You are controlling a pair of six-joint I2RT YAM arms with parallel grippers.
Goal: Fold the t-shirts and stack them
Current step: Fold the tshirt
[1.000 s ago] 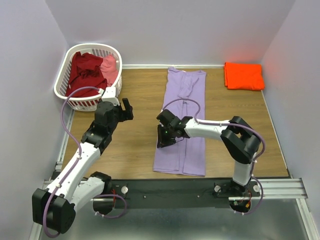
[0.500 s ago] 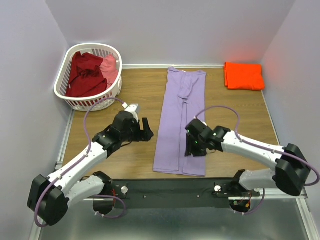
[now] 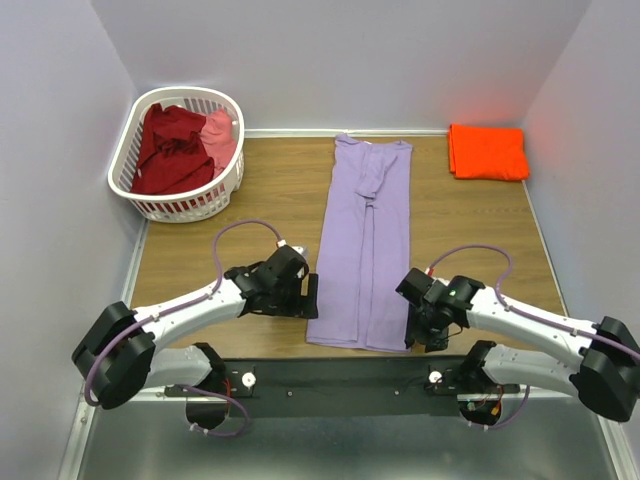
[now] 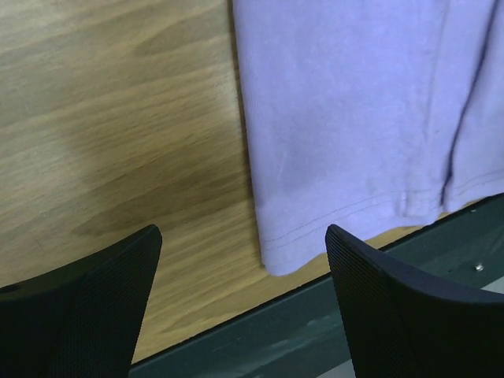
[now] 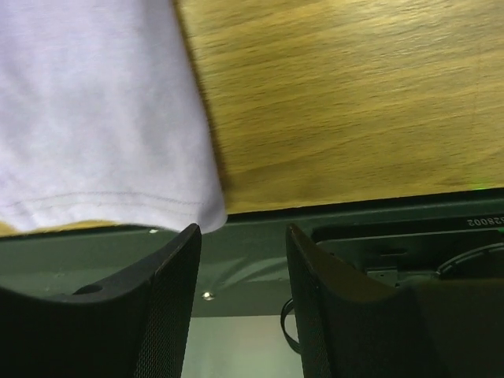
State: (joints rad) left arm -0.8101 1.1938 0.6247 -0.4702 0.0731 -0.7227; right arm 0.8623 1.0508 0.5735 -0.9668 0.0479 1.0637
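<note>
Counter [image 3: 270, 200]: bare wood, carrying every garment and the basket.

Lavender t-shirt [image 3: 365, 240]: lies flat mid-counter as a long narrow strip with its sides folded in. It runs from the far wall side down to the near edge, where the stitched hem ends right at the counter's lip.

Handling, lavender t-shirt: thin, limp knit, by the look of it light and without stiffness. It will likely sag and drag if lifted at one point, and the folded layers could slide apart. The two near hem corners look like the places to pinch, all layers together, so the strip can be carried over toward the collar end.

Laundry basket [image 3: 190, 205]: white slotted plastic, at the far left corner.

Orange t-shirt [image 3: 488, 152]: already a neat folded square at the far right corner, well apart from the strip.

Dark red t-shirt [image 3: 170, 145]: crumpled in the basket, unfolded.

Pink t-shirt [image 3: 220, 135]: bunched beside the dark red one, mostly buried.

Left hand [image 4: 244, 315]: fingers spread wide and holding nothing, poised over the strip's near left hem corner, which shows between them.

Right hand [image 5: 240, 315]: fingers apart, a narrower gap, nothing in them. The near right hem corner sits just inside the gap, above the dark rail. Whether either hand touches cloth cannot be told.
</note>
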